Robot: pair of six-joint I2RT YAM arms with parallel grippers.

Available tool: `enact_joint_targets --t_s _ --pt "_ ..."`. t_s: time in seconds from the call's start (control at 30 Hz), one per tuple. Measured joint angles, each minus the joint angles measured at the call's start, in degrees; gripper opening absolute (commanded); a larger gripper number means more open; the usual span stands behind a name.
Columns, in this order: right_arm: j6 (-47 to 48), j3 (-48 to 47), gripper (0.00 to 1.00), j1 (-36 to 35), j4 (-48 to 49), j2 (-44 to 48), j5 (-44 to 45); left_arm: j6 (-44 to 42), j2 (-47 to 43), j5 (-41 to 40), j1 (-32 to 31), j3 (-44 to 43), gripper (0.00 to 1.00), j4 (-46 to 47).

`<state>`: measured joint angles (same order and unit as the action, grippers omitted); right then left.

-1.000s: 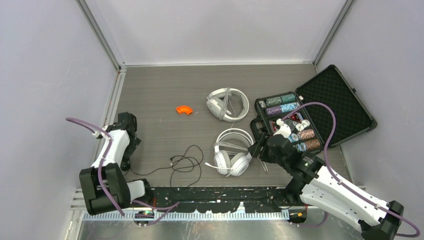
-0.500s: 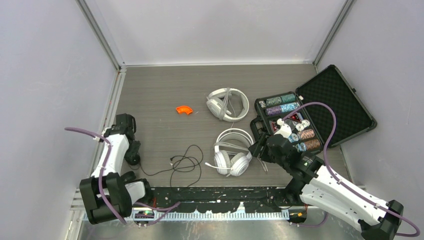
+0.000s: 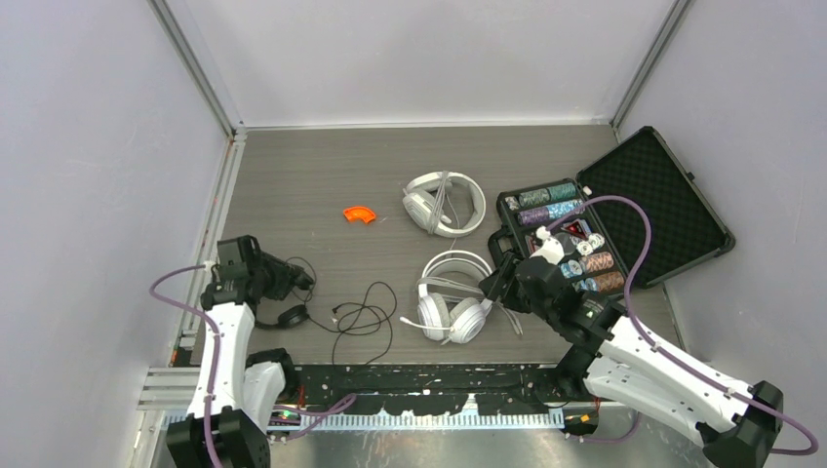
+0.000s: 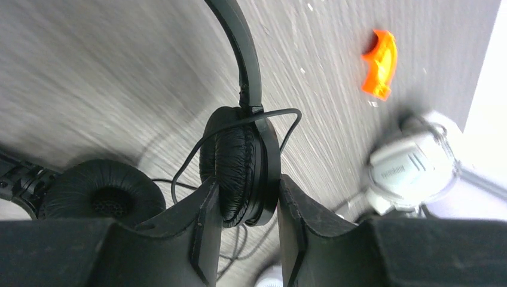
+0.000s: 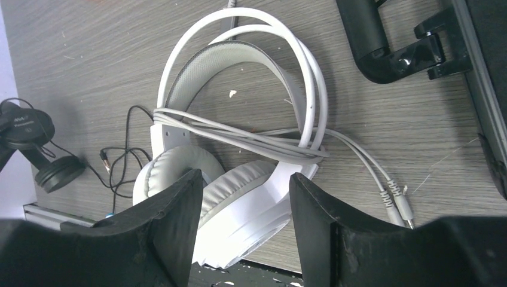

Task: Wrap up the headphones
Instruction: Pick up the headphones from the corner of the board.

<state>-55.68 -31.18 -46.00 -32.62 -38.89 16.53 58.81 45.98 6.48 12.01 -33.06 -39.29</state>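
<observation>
Seemingly done with the far white pair (image 3: 445, 203) and the near white pair (image 3: 454, 297), now pinching a cup of the black pair (image 4: 239, 161) in the left gripper (image 4: 245, 197) by the left edge, with the black cord (image 3: 361, 317) loose and not yet wound, and the right gripper (image 5: 244, 185) gaping, empty.

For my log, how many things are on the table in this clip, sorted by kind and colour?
White padded over-ear headphones with white cords: 2
Black on-ear headphones with a black cord: 1
Orange curved plastic piece: 1
Open black foam-lined case of chips: 1
Total: 5
</observation>
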Motion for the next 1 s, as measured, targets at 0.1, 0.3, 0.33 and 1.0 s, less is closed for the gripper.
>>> enact_joint_targets --t_s 0.1,0.3,0.33,1.0 --pt "0.0 -0.8 0.60 0.0 0.5 -2.1 -0.8 -0.9 0.5 7.3 0.0 0.8 0.29 3.2" --pt "-1.8 1.0 0.60 0.0 4.0 -2.6 -2.9 -1.9 -1.6 18.9 -0.3 2.0 0.31 11.6" --pt "-1.9 1.2 0.60 0.0 4.1 -2.8 -3.1 -2.1 -1.6 20.2 -0.4 2.0 0.30 12.6" --pt "10.1 -11.2 0.64 -1.9 17.6 -12.3 -10.9 -10.1 4.0 27.9 -11.3 -1.6 0.30 16.6"
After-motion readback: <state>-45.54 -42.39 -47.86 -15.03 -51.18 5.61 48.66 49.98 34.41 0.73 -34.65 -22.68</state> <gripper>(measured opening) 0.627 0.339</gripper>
